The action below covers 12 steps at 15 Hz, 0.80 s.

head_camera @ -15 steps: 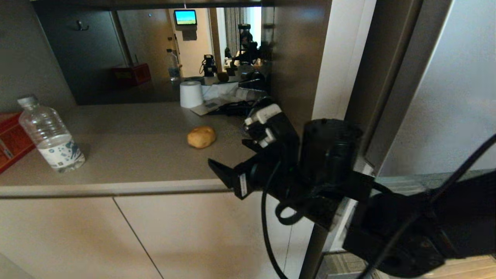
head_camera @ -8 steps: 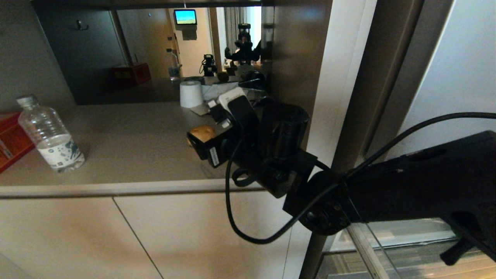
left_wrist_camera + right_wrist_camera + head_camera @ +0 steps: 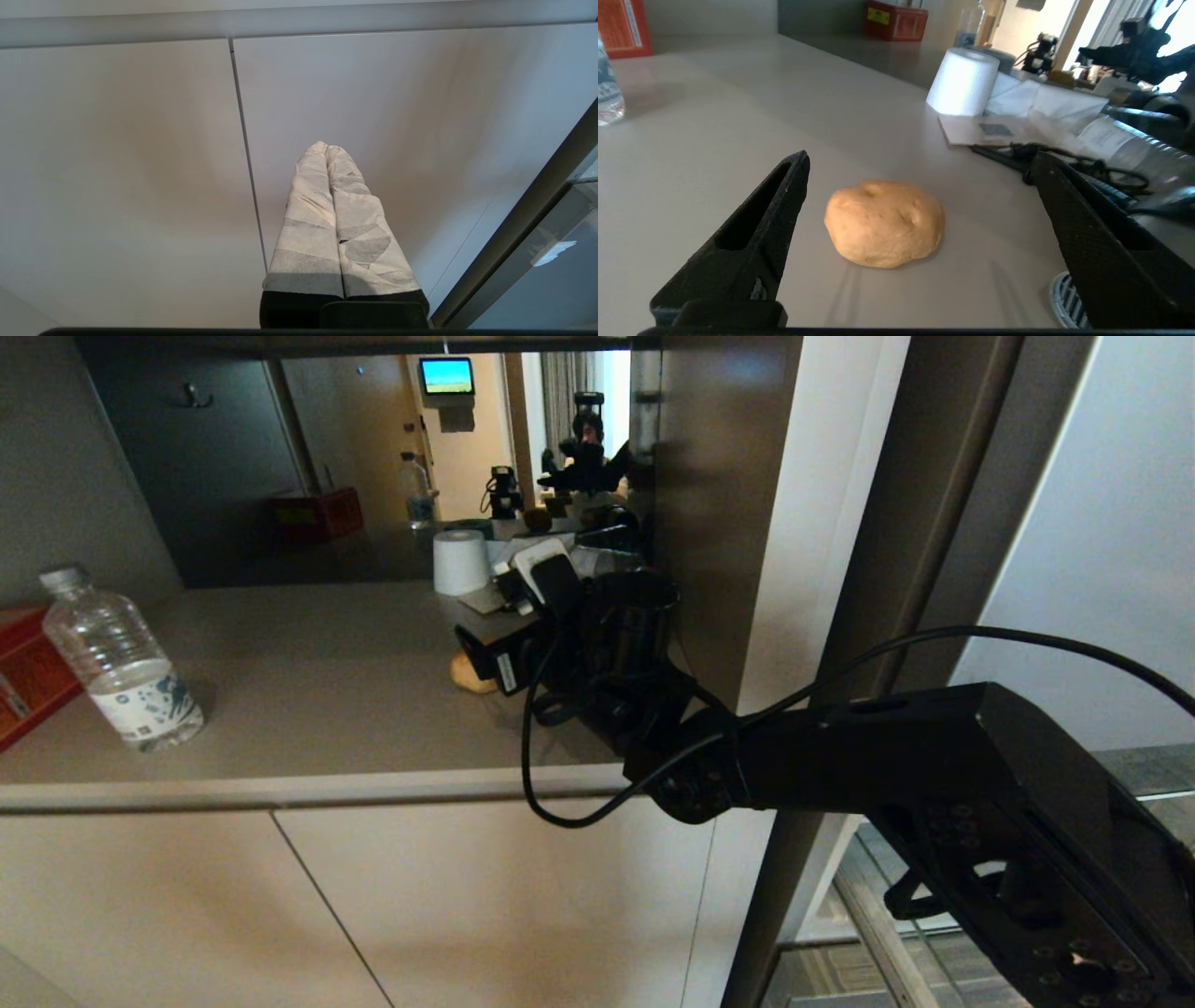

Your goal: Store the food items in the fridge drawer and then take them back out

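A tan-brown potato-like lump (image 3: 885, 223) lies on the beige counter (image 3: 714, 140). My right gripper (image 3: 920, 158) is open wide just above the counter, with the lump between its black fingers (image 3: 756, 233) and touching neither. From the head view this gripper (image 3: 481, 649) covers most of the lump (image 3: 464, 676). A corner of the fridge drawer (image 3: 873, 933), see-through with a pale rail, shows low on the right under my right arm. The left gripper (image 3: 326, 149) has its taped fingers shut on nothing and hangs before the beige cabinet doors (image 3: 373, 93).
A water bottle (image 3: 117, 663) and a red box (image 3: 28, 672) stand at the counter's left. Behind the lump are a white paper roll (image 3: 963, 81), papers, black cables (image 3: 1064, 156) and a lying bottle (image 3: 1134, 144). The silver-blue fridge (image 3: 1102, 523) rises on the right.
My right arm has reached up and forward from the counter's front edge over the counter. Its open fingers now stand on either side of the lump.
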Motion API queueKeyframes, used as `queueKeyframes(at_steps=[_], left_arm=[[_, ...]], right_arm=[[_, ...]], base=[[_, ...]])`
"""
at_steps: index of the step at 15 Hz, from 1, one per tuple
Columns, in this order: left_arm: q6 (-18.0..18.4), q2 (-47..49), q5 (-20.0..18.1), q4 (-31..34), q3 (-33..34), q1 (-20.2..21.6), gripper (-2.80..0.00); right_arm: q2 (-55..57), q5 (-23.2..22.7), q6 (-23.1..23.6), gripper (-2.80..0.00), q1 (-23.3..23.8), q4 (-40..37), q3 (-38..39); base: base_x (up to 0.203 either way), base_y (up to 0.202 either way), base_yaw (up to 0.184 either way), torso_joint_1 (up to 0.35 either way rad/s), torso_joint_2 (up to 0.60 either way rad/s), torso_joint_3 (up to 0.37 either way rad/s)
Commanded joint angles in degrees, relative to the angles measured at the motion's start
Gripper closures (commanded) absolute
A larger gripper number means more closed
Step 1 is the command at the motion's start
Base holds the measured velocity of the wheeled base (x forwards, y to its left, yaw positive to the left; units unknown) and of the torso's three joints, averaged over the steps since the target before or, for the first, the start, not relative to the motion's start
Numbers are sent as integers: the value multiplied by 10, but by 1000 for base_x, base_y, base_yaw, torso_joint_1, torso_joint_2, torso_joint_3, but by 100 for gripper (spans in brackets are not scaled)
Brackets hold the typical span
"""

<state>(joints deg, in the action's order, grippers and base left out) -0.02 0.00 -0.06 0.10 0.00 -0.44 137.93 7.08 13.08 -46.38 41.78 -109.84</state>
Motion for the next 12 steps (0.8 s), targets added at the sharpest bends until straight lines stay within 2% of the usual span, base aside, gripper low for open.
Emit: queueKeyframes(at_steps=[1, 6, 8, 12], left_arm=[[0, 1, 1, 0, 0, 0, 0], [0, 1, 1, 0, 0, 0, 0], [0, 1, 0, 0, 0, 0, 0], [-1, 1, 0, 0, 0, 0, 0]], right_arm=[[16, -6, -3, -280, 2, 4, -7], [18, -32, -47, -280, 4, -16, -7], [22, -41, -49, -280, 7, -21, -8], [-11, -11, -55, -280, -4, -3, -1]], base=[[0, 0, 0, 0, 0, 0], [0, 0, 0, 0, 0, 0], [0, 0, 0, 0, 0, 0], [0, 0, 0, 0, 0, 0]])
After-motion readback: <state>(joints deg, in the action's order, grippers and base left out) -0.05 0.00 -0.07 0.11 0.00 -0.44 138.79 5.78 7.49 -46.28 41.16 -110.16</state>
